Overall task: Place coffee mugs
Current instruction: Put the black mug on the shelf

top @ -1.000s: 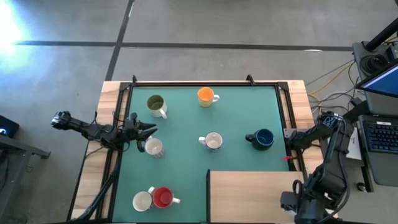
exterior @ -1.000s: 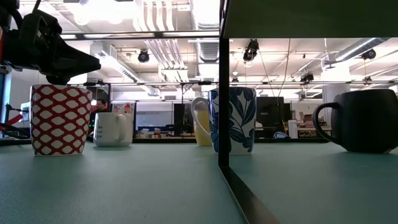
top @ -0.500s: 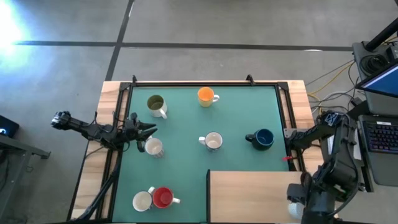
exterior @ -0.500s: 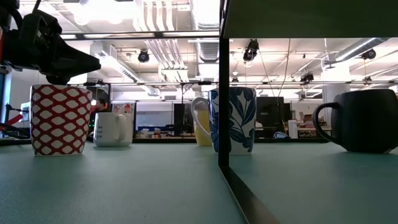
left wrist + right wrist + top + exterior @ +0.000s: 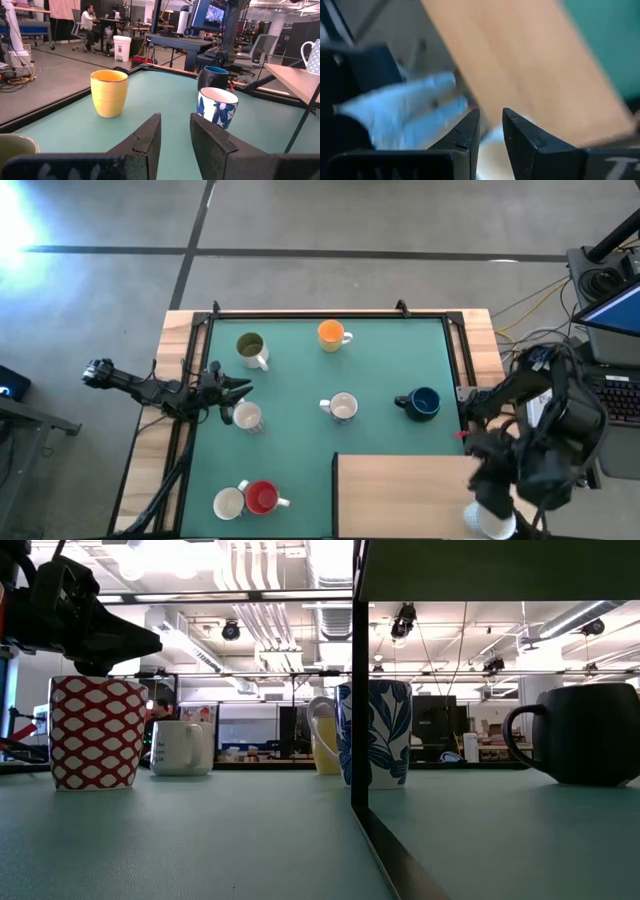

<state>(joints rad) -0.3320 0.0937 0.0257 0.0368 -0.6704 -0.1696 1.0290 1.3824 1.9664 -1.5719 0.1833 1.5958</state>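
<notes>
While we list from nine o'clock: left gripper (image 5: 243, 388), fingers slightly parted, empty, over a white mug (image 5: 247, 417); six more mugs across the mat (image 5: 380, 360). Right gripper (image 5: 488, 498) at five o'clock is empty, moving up and away from a white mug (image 5: 493, 521) on the wooden shelf (image 5: 400, 495).

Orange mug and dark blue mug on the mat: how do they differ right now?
The orange mug sits by the mat's far edge, its handle pointing toward the right arm's side; the dark blue mug sits near the right edge, its handle pointing toward the left arm's side. Both stand upright, untouched.
</notes>
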